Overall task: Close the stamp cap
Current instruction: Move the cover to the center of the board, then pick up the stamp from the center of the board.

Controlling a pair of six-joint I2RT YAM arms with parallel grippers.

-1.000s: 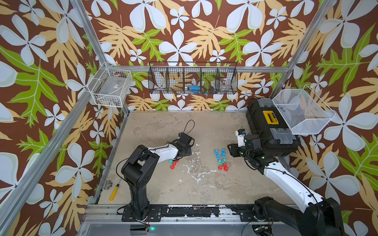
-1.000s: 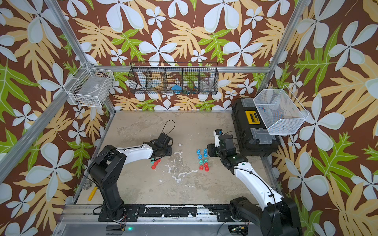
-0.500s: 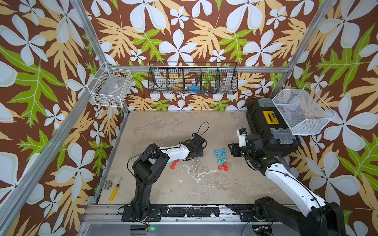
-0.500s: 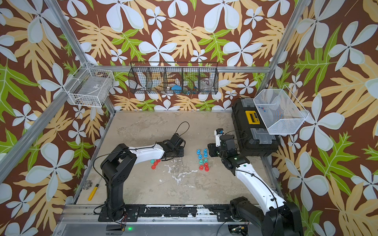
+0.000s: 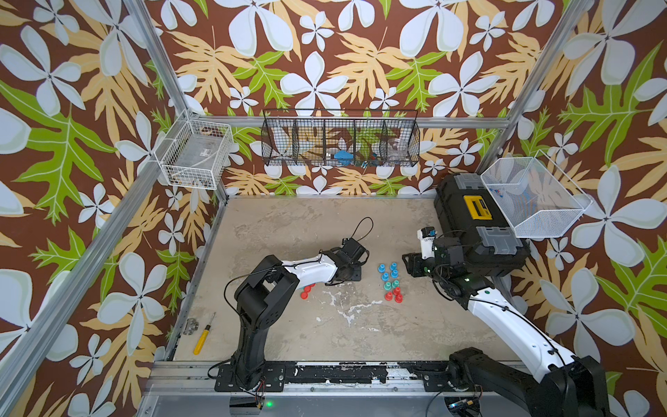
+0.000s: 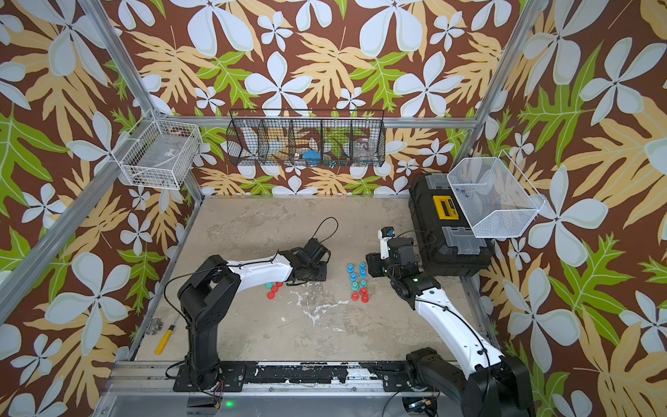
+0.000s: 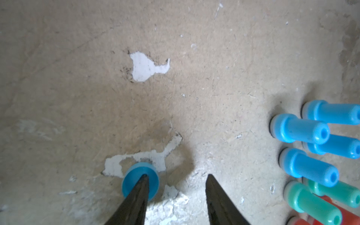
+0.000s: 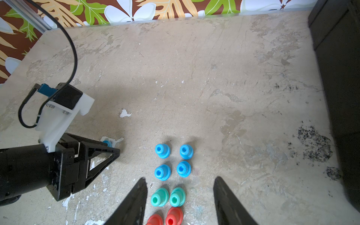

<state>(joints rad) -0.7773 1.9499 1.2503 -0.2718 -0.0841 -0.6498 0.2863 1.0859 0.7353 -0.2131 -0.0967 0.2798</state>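
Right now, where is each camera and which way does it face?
Top views: high behind the bases, looking down on the table; left arm, right arm show.
Left wrist: behind the left gripper, facing the blue cap and blue stamps.
Right wrist: behind the right gripper, facing the blue stamps; left gripper shows.
Shared: both wrist views catch the blue stamps.

Blue cap off, lying apart from upright blue/grn/red stamps, 2 cols.

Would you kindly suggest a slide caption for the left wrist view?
Left gripper's fingers open over the worn table, a blue cap at one fingertip, blue stamps standing nearby.
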